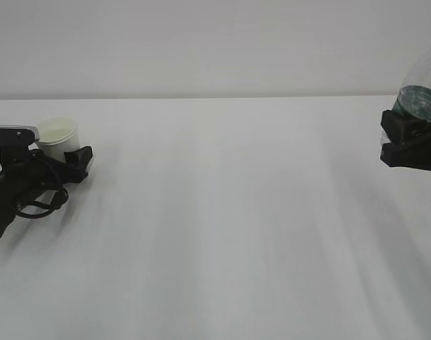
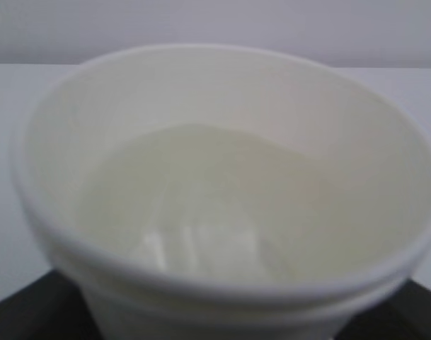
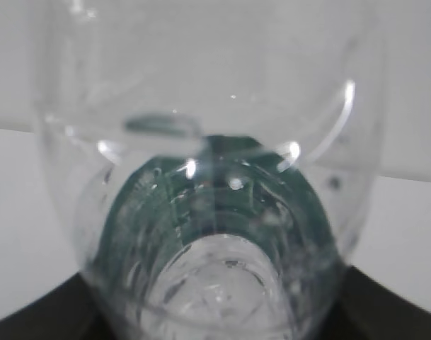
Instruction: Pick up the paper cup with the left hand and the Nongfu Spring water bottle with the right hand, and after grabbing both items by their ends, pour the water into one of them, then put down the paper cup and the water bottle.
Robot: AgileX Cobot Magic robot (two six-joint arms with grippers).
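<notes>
Far over on the left of the white table (image 1: 222,227), the left hand (image 1: 63,157) lies low, its black arm stretched along the surface. The paper cup (image 1: 58,137) stands upright between its fingers, on the table or just above it. I cannot tell whether the fingers press the cup or stand slightly off its wall. From the wrist, the cup's rolled rim fills the view, and clear water (image 2: 187,212) lies in the bottom, over the cream inside. The middle of the table is bare. At the far right edge, the right hand (image 1: 406,142) hangs well above the table and grips the water bottle (image 1: 422,92) at its green label, its clear ribbed body rising out of view. The bottle looks tilted.
</notes>
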